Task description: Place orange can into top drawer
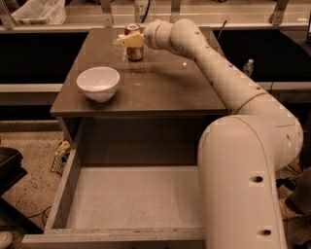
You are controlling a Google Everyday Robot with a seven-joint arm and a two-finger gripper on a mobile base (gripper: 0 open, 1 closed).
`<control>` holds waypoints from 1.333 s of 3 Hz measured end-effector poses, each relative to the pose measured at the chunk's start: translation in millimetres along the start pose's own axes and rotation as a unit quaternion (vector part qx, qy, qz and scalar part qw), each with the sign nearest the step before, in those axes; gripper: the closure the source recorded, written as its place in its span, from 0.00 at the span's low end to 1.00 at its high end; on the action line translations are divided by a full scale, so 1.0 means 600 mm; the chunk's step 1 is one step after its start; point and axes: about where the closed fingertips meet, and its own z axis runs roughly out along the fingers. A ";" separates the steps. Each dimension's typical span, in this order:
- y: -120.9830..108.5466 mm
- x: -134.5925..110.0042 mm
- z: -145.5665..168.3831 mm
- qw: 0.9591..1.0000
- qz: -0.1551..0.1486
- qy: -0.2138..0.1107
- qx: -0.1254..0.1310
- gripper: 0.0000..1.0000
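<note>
The orange can [135, 51] stands upright on the brown cabinet top [165, 82], near its far edge. My gripper [128, 40] is at the can's upper half, overlapping it from the front and left, with the arm reaching in from the right. The can's base rests on the cabinet top. The top drawer [63, 192] is pulled out wide below the cabinet top, and its pale speckled floor holds nothing.
A white bowl [98, 82] sits on the cabinet top, left of and nearer than the can. A clear plastic bottle [249, 66] stands off to the right beyond my arm. A plastic bag [36, 11] lies far left. A dark object [9, 170] stands on the floor left of the drawer.
</note>
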 end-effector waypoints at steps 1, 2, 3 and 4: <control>0.012 0.013 0.029 1.000 0.012 0.000 -0.011 0.14; 0.014 0.014 0.032 1.000 0.013 0.000 -0.012 0.38; 0.018 0.015 0.035 1.000 0.013 0.001 -0.014 0.61; 0.022 0.017 0.038 1.000 0.013 0.001 -0.016 0.85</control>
